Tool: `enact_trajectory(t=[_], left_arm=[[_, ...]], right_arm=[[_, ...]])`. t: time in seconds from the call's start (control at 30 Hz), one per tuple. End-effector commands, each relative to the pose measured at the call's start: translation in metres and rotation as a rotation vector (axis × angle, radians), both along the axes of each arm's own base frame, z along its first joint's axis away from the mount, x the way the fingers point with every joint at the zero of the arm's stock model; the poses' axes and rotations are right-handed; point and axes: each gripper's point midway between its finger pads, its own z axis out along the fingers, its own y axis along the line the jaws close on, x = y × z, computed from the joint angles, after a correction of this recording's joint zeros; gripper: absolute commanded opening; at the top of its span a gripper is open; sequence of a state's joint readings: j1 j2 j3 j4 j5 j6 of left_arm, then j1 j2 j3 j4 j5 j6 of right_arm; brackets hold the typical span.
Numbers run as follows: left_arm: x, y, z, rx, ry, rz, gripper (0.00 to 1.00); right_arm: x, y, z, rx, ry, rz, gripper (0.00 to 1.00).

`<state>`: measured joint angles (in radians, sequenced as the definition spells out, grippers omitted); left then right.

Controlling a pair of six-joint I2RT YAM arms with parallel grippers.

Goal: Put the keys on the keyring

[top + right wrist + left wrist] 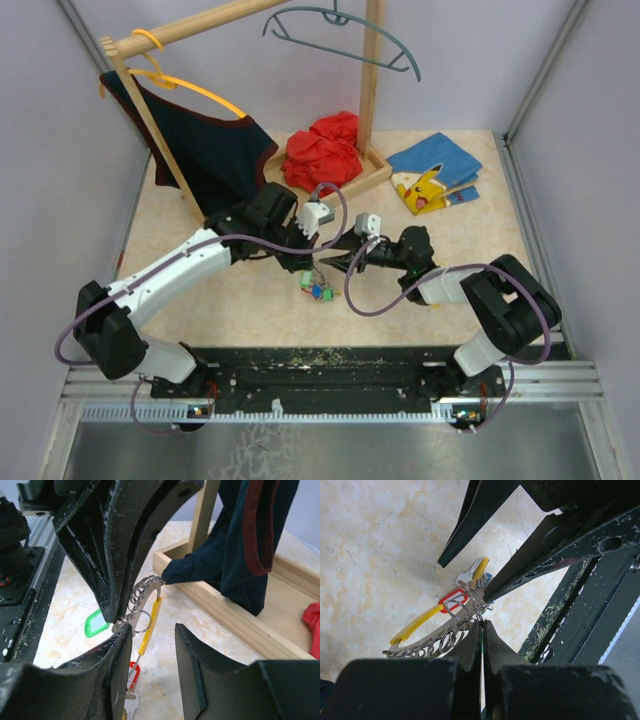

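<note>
Left gripper (482, 624): jaws pressed together, pinching the wire of the keyring (457, 611) at its near edge, well above the table (250, 310).

Right gripper (152, 629): jaws stand moderately apart and clamp nothing. One finger (117, 650) lies just under the keyring and against the left gripper's tip. The other finger is clear of it.

Keyring: a small silvery ring held in the air between the two arms, joined to a curved scrollwork metal strip (435, 642).

Keys (318, 288): hanging in a bunch below the keyring. A green tag (96, 625), a red tag (454, 597) and a bare silvery blade (470, 575) can be made out. From the left wrist the bunch sits between the right gripper's two fingertips.

Yellow curved piece (417, 625): hangs from the same ring, beside the red tag.

Wooden rack base (375, 172): an open frame at the far side of the table, holding a crumpled red cloth (322, 150).

Dark garment (200, 150): on an orange hanger (200, 90), its lower edge drooping into the frame.

Blue printed cloth (435, 175): flat on the table, right of the base.
</note>
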<state>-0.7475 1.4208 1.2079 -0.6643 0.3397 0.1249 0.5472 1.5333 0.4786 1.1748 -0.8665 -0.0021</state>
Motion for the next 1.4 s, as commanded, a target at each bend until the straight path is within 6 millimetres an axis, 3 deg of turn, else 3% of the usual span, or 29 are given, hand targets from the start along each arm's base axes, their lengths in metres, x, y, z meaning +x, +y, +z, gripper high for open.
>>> enact_trajectory(t=[0.0,0.57,0.9,1.13,1.27,1.37], left_arm=[[0.000,-0.004,0.010,0.003,-0.012,-0.017,0.00],[-0.002,-0.018,0.016,-0.028,-0.002,-0.048,0.00],[-0.007,-0.024,0.015,-0.036,0.015,-0.069,0.00],[-0.006,-0.032,0.020,-0.074,0.010,-0.076,0.00],[-0.008,-0.034,0.015,-0.087,0.027,-0.067,0.00],[-0.007,-0.032,0.014,-0.101,0.022,-0.041,0.01]], right_arm=[[-0.012,0.008,0.023,0.060,-0.080,0.082,0.39],[-0.016,0.015,0.007,0.015,-0.070,0.105,0.32],[-0.011,0.016,0.002,-0.004,-0.076,0.075,0.14],[-0.018,0.019,0.001,0.004,-0.082,0.087,0.18],[-0.019,0.018,0.011,0.049,-0.077,0.072,0.00],[-0.018,0.018,0.013,0.059,-0.046,0.065,0.00]])
